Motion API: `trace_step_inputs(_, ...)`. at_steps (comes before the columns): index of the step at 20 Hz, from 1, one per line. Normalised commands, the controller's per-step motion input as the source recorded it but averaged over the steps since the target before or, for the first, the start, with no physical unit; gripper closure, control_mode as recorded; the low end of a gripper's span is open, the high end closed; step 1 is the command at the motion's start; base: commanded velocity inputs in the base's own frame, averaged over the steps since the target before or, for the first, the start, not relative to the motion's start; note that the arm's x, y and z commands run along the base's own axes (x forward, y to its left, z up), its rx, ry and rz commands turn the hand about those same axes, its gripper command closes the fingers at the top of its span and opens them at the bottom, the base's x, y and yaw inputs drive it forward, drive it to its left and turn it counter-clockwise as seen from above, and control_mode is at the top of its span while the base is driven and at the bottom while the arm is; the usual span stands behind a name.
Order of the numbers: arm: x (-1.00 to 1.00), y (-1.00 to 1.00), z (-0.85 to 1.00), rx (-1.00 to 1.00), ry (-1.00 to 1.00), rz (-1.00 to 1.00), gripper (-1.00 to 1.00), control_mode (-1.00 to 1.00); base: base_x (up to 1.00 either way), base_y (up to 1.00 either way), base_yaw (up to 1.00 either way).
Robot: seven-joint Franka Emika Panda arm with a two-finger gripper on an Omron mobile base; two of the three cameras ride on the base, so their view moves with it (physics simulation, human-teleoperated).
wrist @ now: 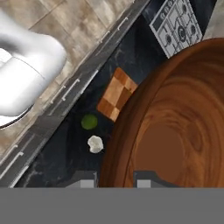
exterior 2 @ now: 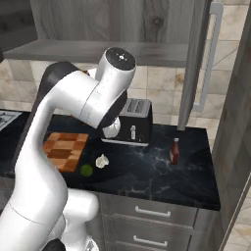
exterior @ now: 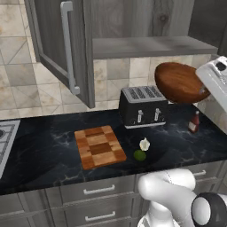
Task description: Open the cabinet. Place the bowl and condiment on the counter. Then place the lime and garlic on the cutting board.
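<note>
Even, diffuse rendered light fills the kitchen, with no glare. The black counter [exterior: 53, 164] stays dark with a faint sheen. The toaster [exterior: 142, 106] casts a soft shadow around its base. All views are low-resolution and slightly soft; the bowl [wrist: 175, 127] looms large and smeared.

The arm [exterior 2: 73, 98] has smooth, rounded white shells, dark grey joint bands, and a dotted black end cap.
</note>
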Motion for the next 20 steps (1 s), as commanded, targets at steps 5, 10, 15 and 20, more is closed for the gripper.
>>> trace_step_inputs(5,-0.46,-0.53,-0.37,-0.02,0.0,0.0,1.0,-1.0,0.0,0.0,0.0)
trace_step_inputs(10,0.0,-0.46,-0.4,-0.07,0.14,0.02,1.0,-1.0,0.0,0.0,0.0)
trace_step_inputs(15,0.03,-0.19,-0.65,-0.16,0.25,0.04,1.0,-1.0,0.0,0.0,0.0)
trace_step_inputs(20,0.03,-0.33,-0.63,-0.03,0.06,0.0,1.0,-1.0,0.0,0.0,0.0)
